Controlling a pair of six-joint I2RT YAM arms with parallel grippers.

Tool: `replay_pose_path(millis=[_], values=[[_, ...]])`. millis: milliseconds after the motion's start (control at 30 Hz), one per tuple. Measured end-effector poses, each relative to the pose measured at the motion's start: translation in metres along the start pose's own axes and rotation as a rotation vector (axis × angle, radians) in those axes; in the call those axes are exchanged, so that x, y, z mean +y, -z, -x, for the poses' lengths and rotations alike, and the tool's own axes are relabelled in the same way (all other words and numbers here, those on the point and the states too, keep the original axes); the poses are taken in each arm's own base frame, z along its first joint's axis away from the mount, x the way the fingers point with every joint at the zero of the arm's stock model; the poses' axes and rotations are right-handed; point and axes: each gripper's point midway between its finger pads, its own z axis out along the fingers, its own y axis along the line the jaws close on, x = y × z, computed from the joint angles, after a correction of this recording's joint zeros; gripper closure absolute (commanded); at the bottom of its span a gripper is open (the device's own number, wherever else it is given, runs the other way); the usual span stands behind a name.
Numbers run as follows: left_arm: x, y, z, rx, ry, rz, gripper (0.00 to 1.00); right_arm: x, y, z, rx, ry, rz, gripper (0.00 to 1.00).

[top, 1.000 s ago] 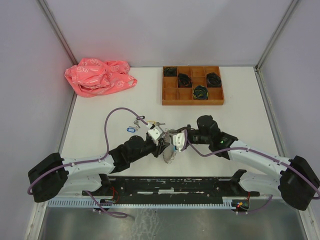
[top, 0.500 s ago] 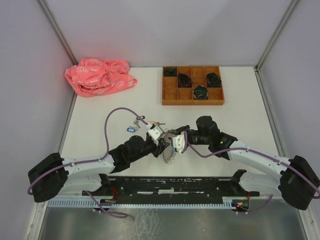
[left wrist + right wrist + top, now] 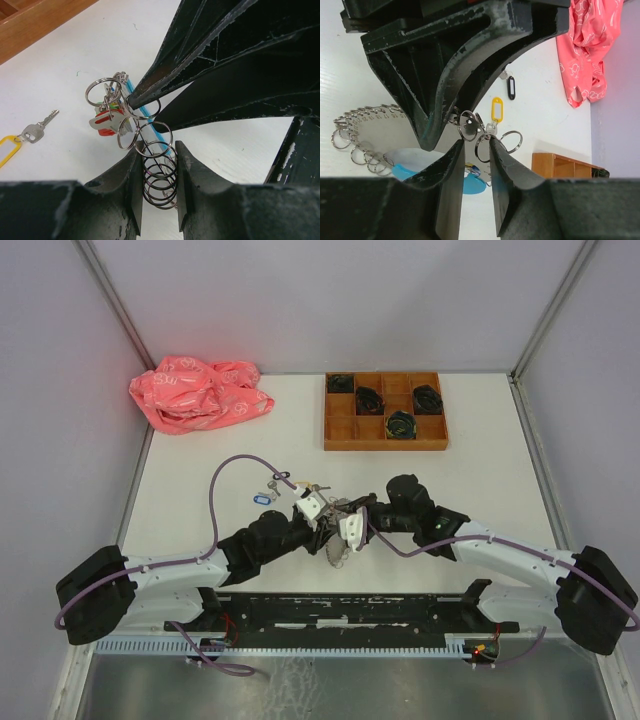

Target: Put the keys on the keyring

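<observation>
Top view first: both arms meet at table centre, the left gripper [image 3: 320, 521] and right gripper [image 3: 348, 527] nose to nose, with the keyring [image 3: 338, 546] between them, just toward 6 o'clock. Loose keys [image 3: 263, 499] lie on the table [image 3: 480, 480] at 10 o'clock from that meeting point, one with a blue tag. A pink bag [image 3: 200, 395] sits far off at 11 o'clock and a wooden tray [image 3: 385, 445] at 1 o'clock. Over to the left wrist: the left fingers [image 3: 125, 190] are clamped on a stack of the keyring's silver rings, and the light-blue section runs up toward 12 o'clock. The right gripper's tips come in from 2 o'clock and stand apart around the rings. A yellow-tagged key [image 3: 31, 132] lies apart at 9 o'clock. Right wrist: its fingers stand part open at a ring while the left gripper looms in from 12 o'clock. The hoop arcs away at 9 o'clock, with the yellow-tagged key and a black tag [image 3: 511, 87] beyond at 1 o'clock.
</observation>
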Motion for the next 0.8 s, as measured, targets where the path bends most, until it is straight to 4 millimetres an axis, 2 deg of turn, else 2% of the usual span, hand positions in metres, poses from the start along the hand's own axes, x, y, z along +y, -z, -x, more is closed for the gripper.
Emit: replay_pose_path(millis=[333, 800], values=[[0.000, 0.000, 0.000, -0.001, 0.000, -0.001, 0.97, -0.017, 0.013, 0.001, 0.047, 0.024, -0.082, 0.77], [0.000, 0.000, 0.000, 0.000, 0.000, -0.001, 0.97, -0.006, 0.007, -0.008, 0.064, -0.025, -0.043, 0.75]])
